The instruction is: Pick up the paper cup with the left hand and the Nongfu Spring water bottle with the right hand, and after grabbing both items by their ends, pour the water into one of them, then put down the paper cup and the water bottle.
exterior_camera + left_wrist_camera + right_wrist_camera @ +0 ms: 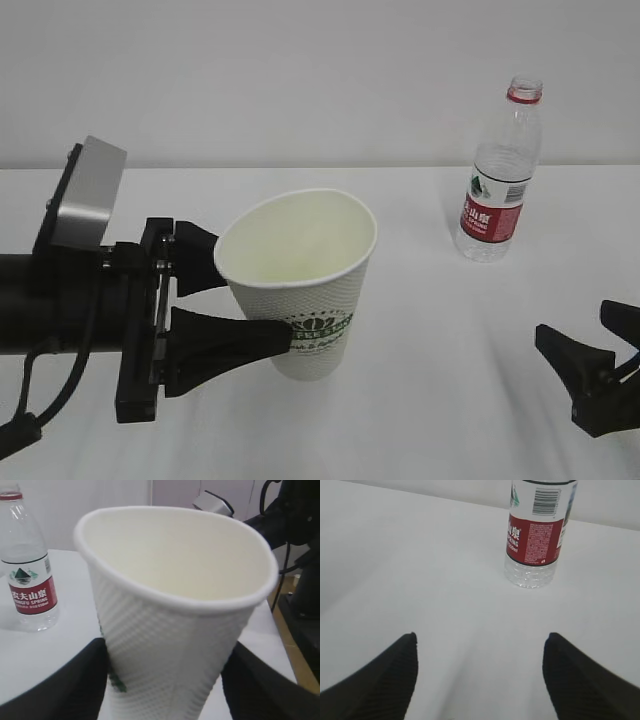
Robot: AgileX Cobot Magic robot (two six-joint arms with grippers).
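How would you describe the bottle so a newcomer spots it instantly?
Start at the white table and look to its far right side, near the wall. The bottle stands there upright by itself, well apart from the paper cup gripped by the left gripper. It is clear plastic with a red label, a red neck ring and no cap, and it is taller than the cup.
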